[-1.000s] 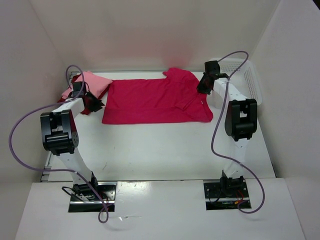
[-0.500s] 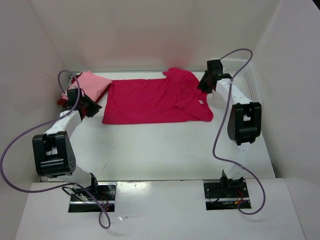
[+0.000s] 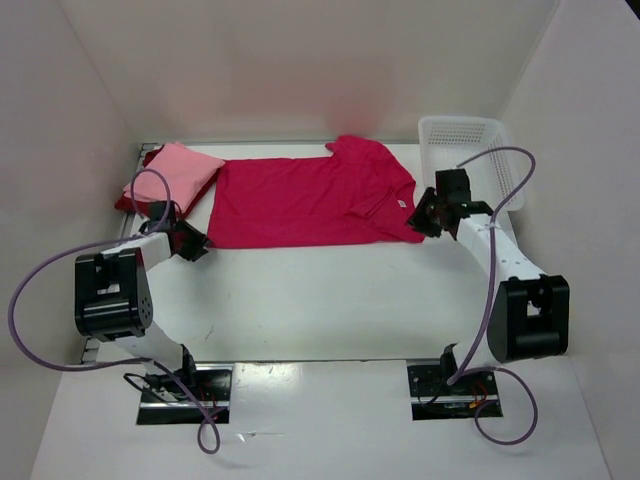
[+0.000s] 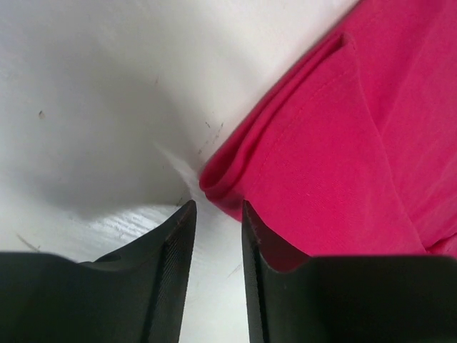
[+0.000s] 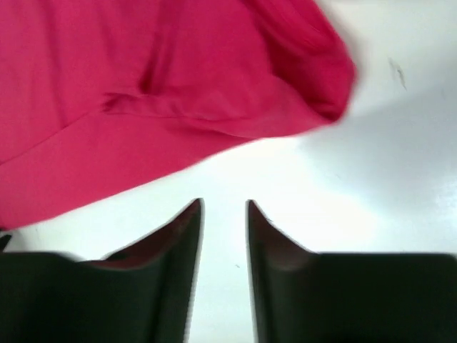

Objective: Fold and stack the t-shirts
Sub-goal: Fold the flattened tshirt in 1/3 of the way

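The left arm (image 3: 150,245) folds low, its elbow near the worktop's (image 3: 320,290) left edge and its forearm reaching to the near left corner of the crimson t-shirt (image 3: 300,200). The left jaws stand narrowly apart with nothing between them. In the wrist view the shirt's rolled hem corner (image 4: 214,182) lies just beyond the fingertips (image 4: 182,221).

The right arm (image 3: 495,250) stretches from a low elbow toward the shirt's near right corner. The right jaws are also slightly parted and empty, above bare worktop just short of the cloth (image 5: 143,86).

The crimson shirt lies spread flat across the back of the white worktop. A folded pink t-shirt (image 3: 180,170) rests on a dark red t-shirt (image 3: 127,202) at the far left. A white mesh basket (image 3: 470,125) sits at the far right, and plain white walls enclose the space.
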Controlling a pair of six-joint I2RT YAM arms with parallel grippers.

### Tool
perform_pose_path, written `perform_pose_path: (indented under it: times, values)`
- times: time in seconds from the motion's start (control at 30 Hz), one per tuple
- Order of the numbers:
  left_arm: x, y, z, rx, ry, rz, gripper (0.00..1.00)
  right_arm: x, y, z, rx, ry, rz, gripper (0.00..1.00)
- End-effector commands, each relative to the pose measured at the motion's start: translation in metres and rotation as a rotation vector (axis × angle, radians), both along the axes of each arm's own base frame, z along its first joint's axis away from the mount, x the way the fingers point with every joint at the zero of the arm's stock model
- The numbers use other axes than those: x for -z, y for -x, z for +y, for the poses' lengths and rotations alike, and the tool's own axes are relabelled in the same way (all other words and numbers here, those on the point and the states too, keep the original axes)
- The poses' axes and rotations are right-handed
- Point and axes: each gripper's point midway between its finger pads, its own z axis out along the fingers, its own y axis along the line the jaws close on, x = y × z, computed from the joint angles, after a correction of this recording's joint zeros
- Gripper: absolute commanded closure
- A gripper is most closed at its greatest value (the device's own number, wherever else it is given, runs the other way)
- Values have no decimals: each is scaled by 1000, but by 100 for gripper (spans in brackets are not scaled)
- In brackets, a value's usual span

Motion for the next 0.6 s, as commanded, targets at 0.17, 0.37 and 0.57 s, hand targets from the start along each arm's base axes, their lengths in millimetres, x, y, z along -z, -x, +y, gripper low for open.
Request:
perform_pose_path:
  times: [0.17, 0.37, 0.57]
  values:
    - [8, -25, 1, -14, 27, -41, 75, 54, 18, -47, 171, 9, 117, 46]
    - [9, -28, 2, -6, 22, -34, 95, 84, 4, -54, 251, -3, 139, 50]
    - [11, -33, 2, 24, 12, -30, 100, 93, -13, -52, 327, -54, 66, 54]
